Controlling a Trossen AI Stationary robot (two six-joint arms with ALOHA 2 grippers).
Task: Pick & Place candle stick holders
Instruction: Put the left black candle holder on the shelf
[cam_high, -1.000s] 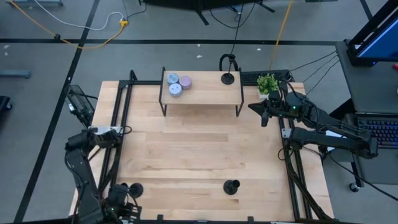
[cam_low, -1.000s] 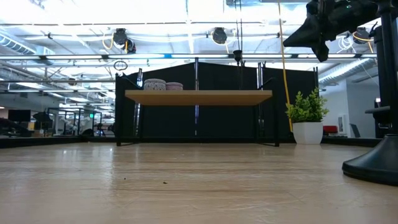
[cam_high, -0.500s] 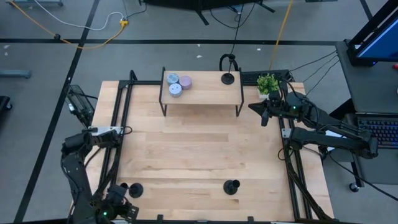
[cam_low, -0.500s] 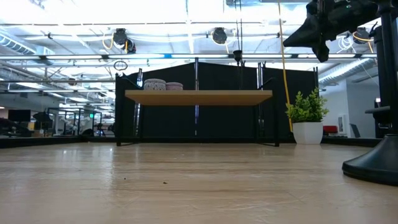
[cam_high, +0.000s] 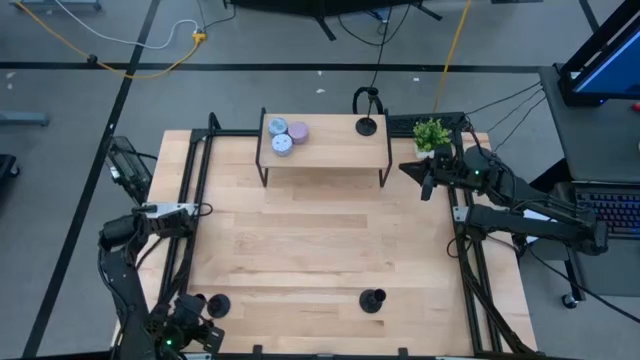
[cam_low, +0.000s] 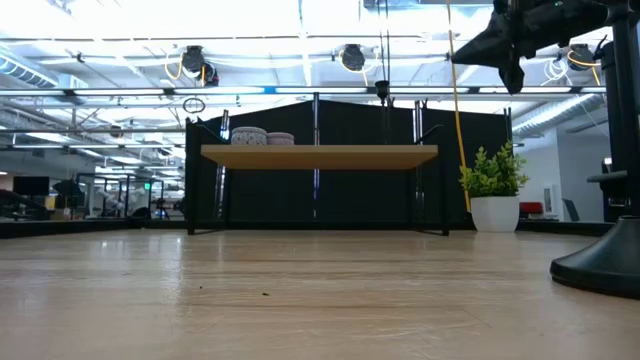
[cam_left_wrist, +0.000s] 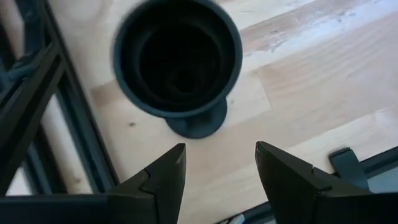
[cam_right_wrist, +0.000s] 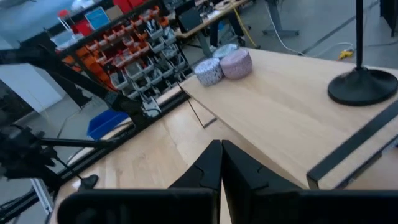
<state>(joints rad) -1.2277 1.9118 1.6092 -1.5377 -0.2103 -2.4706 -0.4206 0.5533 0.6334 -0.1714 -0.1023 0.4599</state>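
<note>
Three matte-black candle stick holders show. One (cam_high: 213, 304) stands on its round base near the table's near left corner; the left wrist view looks down into its top cup (cam_left_wrist: 177, 59). My left gripper (cam_left_wrist: 221, 158) hovers open just above and beside it (cam_high: 188, 335), touching nothing. A second holder (cam_high: 372, 300) stands near the near edge at mid table. A third (cam_high: 366, 125) stands on the right end of the small wooden shelf (cam_high: 325, 150). My right gripper (cam_high: 420, 180) waits shut in the air right of the shelf.
Small round tins (cam_high: 286, 135) sit on the shelf's left end. A potted plant (cam_high: 430, 135) stands at the far right corner. Black frame rails (cam_high: 190, 230) run along the table's left and right sides. Bare wood lies between the shelf and the near edge.
My left gripper has sunk toward the holder at the near left corner and tipped to point more steeply down, its fingers staying open. The holders have not moved.
</note>
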